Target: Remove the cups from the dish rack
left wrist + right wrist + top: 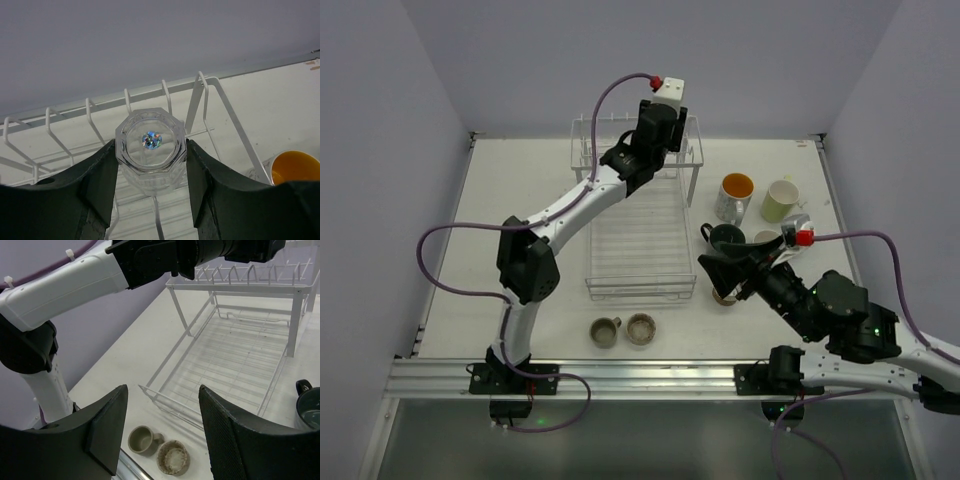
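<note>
The white wire dish rack [640, 240] stands mid-table. A clear glass [150, 145] stands upside down on its upper shelf. My left gripper [151, 150] is shut on the glass, one finger against each side; from above, the wrist [655, 125] hides it. My right gripper [162, 425] is open and empty, hovering right of the rack's front end [712, 265]. On the table stand a white cup with an orange inside [735, 194], a pale yellow-green cup [780, 200], a dark green cup [725, 236], a small olive cup [606, 332] and a tan cup [641, 328].
The rack's lower basket [235, 355] holds nothing. A brown cup [725, 297] shows partly under my right gripper. Walls close in the table on the left, back and right. The metal rail [620, 378] runs along the near edge.
</note>
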Controlling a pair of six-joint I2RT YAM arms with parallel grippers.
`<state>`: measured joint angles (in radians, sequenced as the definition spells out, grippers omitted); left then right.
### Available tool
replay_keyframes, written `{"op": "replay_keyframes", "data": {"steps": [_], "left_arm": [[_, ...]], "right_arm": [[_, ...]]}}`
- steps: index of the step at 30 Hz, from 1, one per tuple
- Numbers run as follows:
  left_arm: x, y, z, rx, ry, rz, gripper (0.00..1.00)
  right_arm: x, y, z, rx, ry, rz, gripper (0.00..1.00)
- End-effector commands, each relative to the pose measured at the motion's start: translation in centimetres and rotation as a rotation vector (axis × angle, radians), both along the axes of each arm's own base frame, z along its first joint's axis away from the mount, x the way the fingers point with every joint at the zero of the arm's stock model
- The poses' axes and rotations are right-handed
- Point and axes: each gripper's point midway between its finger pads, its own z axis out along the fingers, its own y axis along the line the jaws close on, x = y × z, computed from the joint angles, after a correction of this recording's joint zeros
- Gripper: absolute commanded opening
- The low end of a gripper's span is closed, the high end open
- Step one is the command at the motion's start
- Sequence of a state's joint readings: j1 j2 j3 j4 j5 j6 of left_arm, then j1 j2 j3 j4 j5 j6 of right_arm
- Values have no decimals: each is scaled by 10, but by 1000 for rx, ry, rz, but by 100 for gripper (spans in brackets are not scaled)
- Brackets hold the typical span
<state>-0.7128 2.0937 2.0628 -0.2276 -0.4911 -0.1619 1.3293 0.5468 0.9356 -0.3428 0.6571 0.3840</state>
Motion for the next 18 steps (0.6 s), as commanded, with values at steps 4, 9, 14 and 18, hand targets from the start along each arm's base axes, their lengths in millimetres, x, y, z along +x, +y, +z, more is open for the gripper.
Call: {"op": "replay_keyframes", "data": {"steps": [4, 9, 14, 18], "left_arm": [[-14, 30, 122, -155, -233, 26, 34], [-48, 32, 168, -282, -260, -75, 33], [-103, 41, 183, -415, -226, -211, 31], [-158, 54, 148, -605, -148, -302, 29]], "right_arm": [[6, 26, 0, 25, -10, 16, 62], [10, 49, -1, 38, -23, 135, 63], [24, 60, 11, 91, -90, 156, 63], [40, 63, 22, 143, -78, 106, 63]]}}
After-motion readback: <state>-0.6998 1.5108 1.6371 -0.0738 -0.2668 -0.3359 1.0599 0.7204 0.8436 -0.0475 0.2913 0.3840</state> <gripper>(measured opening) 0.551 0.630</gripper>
